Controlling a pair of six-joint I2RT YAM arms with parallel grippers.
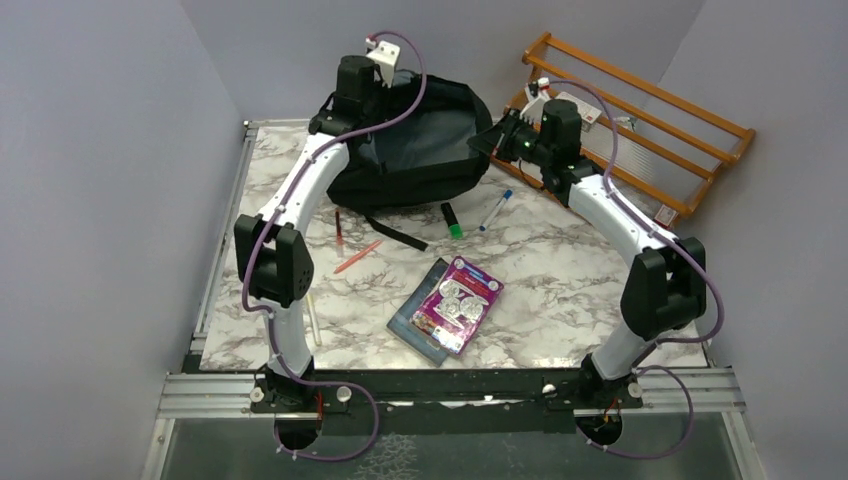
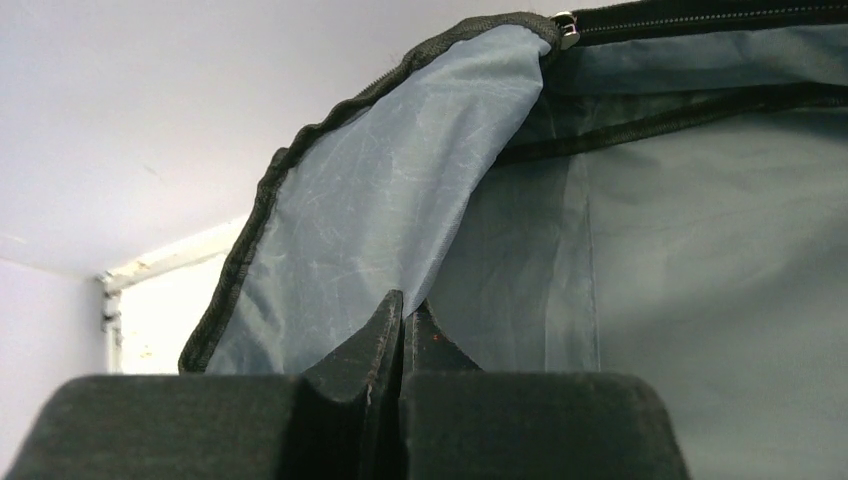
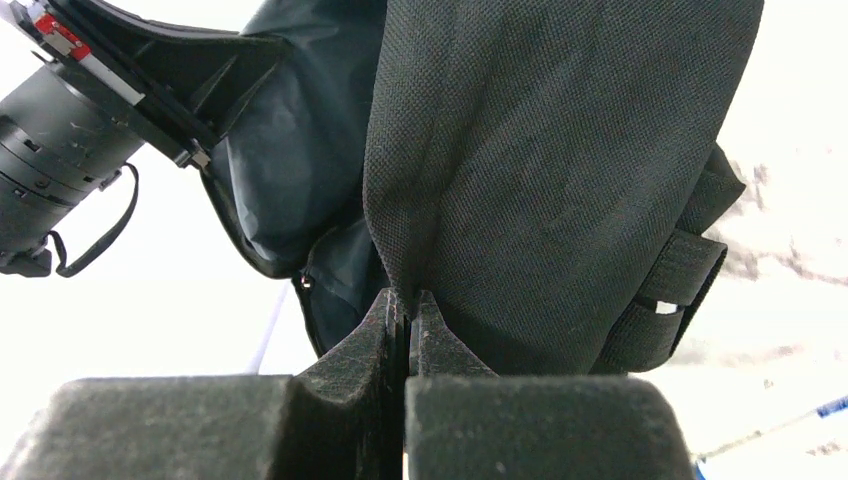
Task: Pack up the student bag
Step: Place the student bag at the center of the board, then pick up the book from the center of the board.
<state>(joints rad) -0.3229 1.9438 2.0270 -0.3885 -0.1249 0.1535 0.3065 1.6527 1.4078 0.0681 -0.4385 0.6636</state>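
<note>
From my station, the marble table [image 1: 560, 270] fills the top view, and the student bag [image 1: 420, 150] is held up at its far edge, mouth gaping open so that the grey lining shows inside. One black strap [image 1: 395, 230] trails from it toward the near side. Off the table's far right corner leans a wooden rack [image 1: 650, 110].

Both arms reach out to the bag, one on each side of the opening. The left gripper [image 2: 403, 310] sits at the bag's left rim. In its wrist view the fingers are pressed together with the grey lining pinched at their tips, and the zippered edge curves up above them. The right gripper [image 3: 405, 305] is at the bag's right rim, fingers likewise closed tight, clamping a fold of the black outer fabric that rises straight up from the tips.

Nearer the arms, well apart from the bag, a purple-covered book [image 1: 457, 303] lies on top of a dark book [image 1: 410, 318]. Just in front of the bag lie a green-capped marker [image 1: 451, 220] and a blue pen [image 1: 495, 210]. To the left lie an orange pen [image 1: 357, 257] and a dark red pen [image 1: 339, 228].
</note>
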